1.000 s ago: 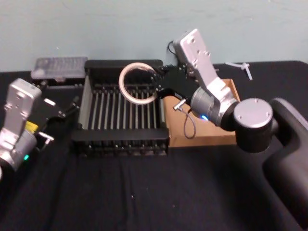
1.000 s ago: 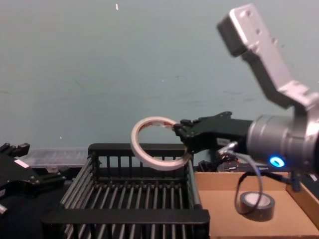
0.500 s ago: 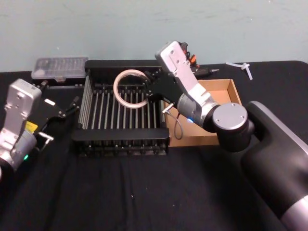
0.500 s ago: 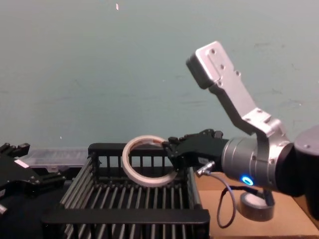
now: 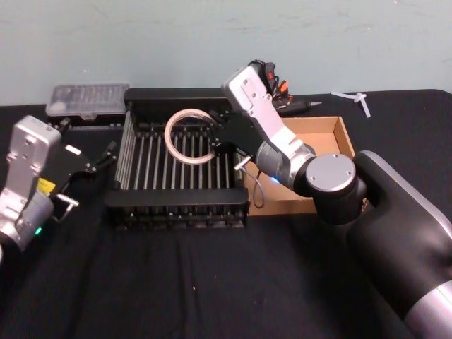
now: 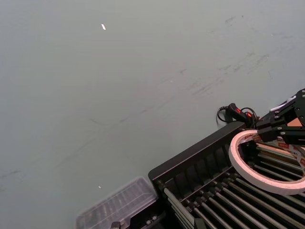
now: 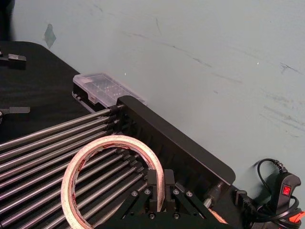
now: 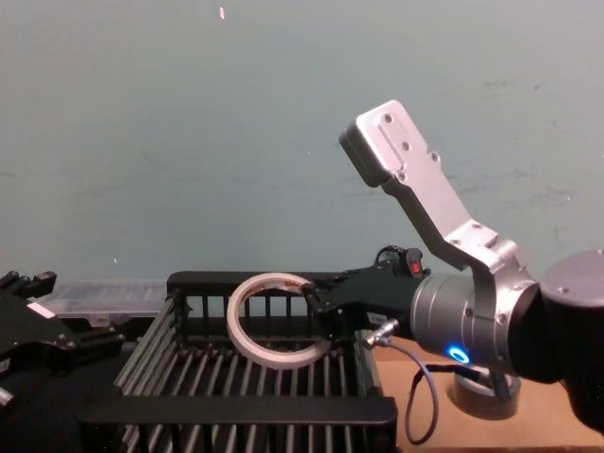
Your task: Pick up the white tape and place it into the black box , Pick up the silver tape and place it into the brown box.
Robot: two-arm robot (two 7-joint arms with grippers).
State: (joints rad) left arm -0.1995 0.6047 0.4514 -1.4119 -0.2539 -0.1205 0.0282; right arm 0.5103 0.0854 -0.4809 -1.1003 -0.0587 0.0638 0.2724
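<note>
White tape (image 5: pixel 189 136) lower (between fingers (image 7: pixel 157 185))

Right arm is reaching forward-left, its black right gripper (image 5: pixel 212 138) pinching closed at wrist height; left arm is sitting parked at left, black left gripper (image 5: pixel 88 167) facing forward.

The head view looks steeply down from above, the chest view low and level across the table, and the right wrist view close behind the right gripper (image 7: pixel 159 198), all three sharing the black box (image 5: pixel 134 152) just beneath that gripper.
</note>
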